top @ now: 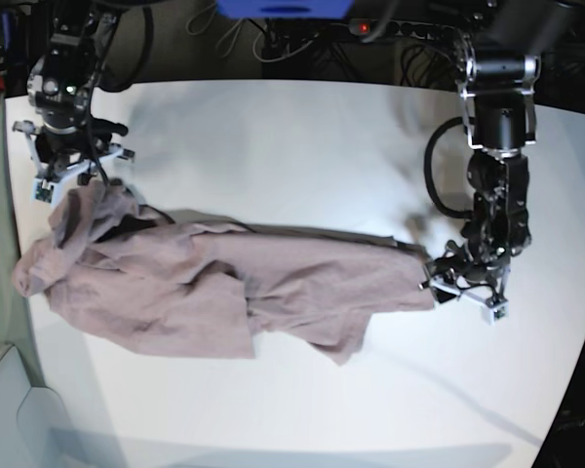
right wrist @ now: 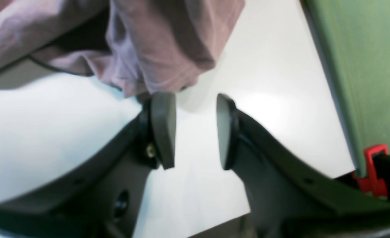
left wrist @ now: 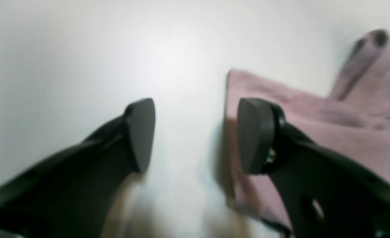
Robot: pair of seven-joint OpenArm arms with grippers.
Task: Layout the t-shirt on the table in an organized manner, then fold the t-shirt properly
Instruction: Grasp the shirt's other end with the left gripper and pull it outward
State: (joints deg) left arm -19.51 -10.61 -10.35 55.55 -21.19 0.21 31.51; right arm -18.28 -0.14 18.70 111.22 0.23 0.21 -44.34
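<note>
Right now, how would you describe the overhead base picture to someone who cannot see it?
A crumpled dusty mauve-pink fabric t-shirt lies stretched across a large smooth white table. Two black robot arms reach down, one gripper at each end of it.

Bare counter (top: 302, 136) lies open beyond and in front of the rumpled t-shirt (top: 224, 288), which stretches as the only obstacle between both arms.

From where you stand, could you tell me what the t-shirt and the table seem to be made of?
The t-shirt: soft, matte knit fabric, probably cotton, since it creases and bunches in limp folds. The table: hard, smooth white top, perhaps laminate, with a soft glare; its exact material is unclear.
</note>
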